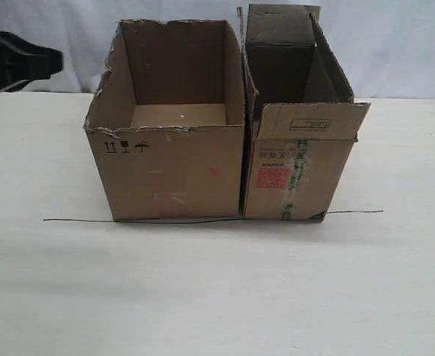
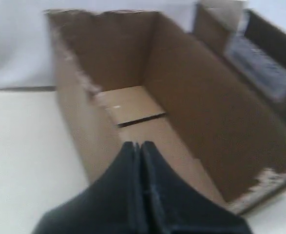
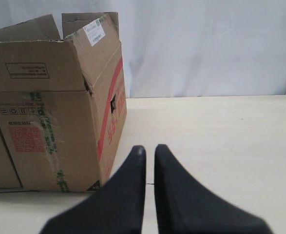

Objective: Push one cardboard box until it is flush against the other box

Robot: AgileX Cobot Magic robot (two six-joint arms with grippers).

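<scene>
While the cardboard box (image 1: 169, 126) stands pressed against the other box (image 1: 299, 122), the left gripper (image 2: 137, 145), fingers together, hangs just outside the cardboard box's ragged left wall, its open inside just ahead. The right gripper (image 3: 149, 148), fingers nearly closed on nothing, sits just beside the other box's outer side, apart.

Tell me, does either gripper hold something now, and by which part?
Nothing is held. The left gripper is shut with nothing between its fingers, to the left of the wide box. The right gripper hangs free beside the tall box.
</scene>
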